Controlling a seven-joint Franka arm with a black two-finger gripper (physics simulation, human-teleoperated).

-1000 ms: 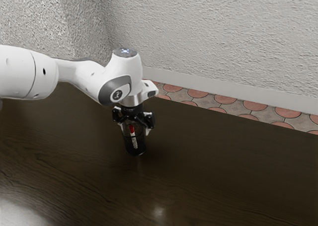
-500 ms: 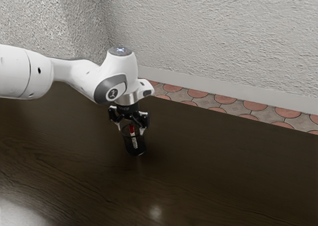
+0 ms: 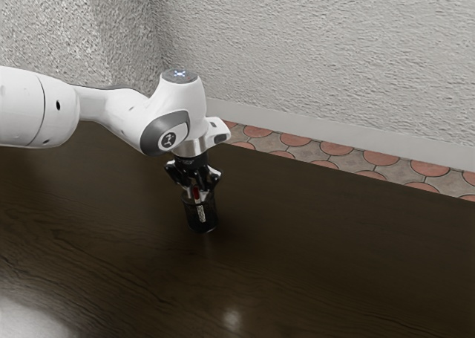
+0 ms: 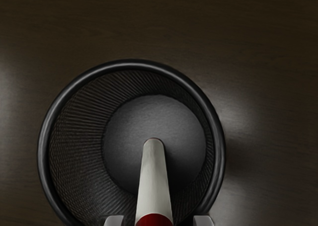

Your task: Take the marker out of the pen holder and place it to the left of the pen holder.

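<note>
"One marker point(image 4: 153, 186), then: where to look for it?"

"Inside the pen holder point(image 4: 132, 64), standing steeply, red end point(image 3: 197, 192) up, white shaft below. Foot apparently on the holder's base, mesh wall all around. Probably easy to grip for that very reason: propped up by the holder, with the red end within reach from above."

"And the gripper point(image 3: 196, 196)? Wide or narrow?"

"Fairly narrow, over the holder's mouth, with a fingertip point(image 4: 115, 221) on either side of the red end. In the wrist view, a slim gap between marker and each tip, so no firm hold to claim."

"Why so high on the marker?"

"Presumably to keep clear of the rim while leaving the shaft free for a straight lift. Next, a full squeeze, then upward, far enough to bring the foot past the rim."

"Any risk?"

"Snagging on the mesh, or tipping the holder with a sideways pull too soon. Possibly a roll too, once laid on the table point(image 3: 334, 249): better lowered gently to the left of the holder, and released only at rest."
</note>
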